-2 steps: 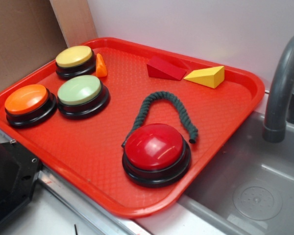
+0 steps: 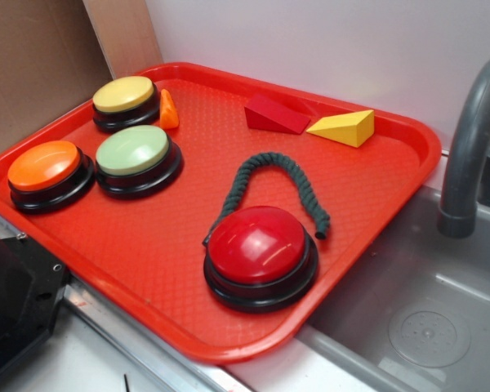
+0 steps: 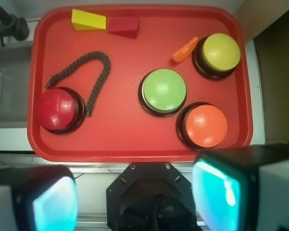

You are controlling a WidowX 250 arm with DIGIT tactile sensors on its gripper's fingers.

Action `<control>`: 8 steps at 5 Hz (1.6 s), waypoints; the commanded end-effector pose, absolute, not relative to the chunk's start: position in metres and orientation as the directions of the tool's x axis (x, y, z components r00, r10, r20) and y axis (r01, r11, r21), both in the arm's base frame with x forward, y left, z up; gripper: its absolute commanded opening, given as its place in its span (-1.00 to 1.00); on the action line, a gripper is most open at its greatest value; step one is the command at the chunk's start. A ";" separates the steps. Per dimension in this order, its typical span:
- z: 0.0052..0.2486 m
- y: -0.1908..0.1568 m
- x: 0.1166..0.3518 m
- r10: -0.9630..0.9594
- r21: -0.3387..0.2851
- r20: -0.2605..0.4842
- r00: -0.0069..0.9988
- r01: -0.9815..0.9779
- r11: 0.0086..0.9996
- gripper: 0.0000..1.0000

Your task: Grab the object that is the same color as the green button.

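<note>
Hovering empty, wide open, the end effector overlooks a red tray beside a sink.

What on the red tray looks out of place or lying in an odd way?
The dark green rope lies in an arch curving around the back of the red button, both ends beside its base. A small orange wedge leans against the yellow button. Nothing looks spilled or damaged.
</note>
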State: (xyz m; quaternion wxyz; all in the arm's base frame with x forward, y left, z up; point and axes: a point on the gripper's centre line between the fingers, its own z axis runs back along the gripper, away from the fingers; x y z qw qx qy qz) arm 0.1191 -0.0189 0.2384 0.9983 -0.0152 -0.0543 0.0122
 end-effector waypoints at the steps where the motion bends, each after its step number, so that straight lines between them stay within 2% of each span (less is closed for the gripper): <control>1: 0.182 -0.069 0.219 -0.085 0.024 0.207 0.975 0.082 0.996 1.00; 2: 0.155 -0.076 0.242 -0.101 -0.004 0.215 0.971 0.104 0.995 1.00; 3: 0.125 -0.077 0.259 -0.227 0.013 0.223 0.948 0.230 0.973 1.00; 4: 0.108 -0.074 0.264 -0.371 0.049 0.213 0.904 0.369 0.928 1.00; 5: 0.080 -0.079 0.272 -0.426 0.069 0.176 0.887 0.421 0.905 1.00; 6: 0.049 -0.089 0.278 -0.446 0.051 0.145 0.883 0.444 0.895 1.00; 8: 0.022 -0.075 0.271 -0.420 0.057 0.080 0.904 0.416 0.908 1.00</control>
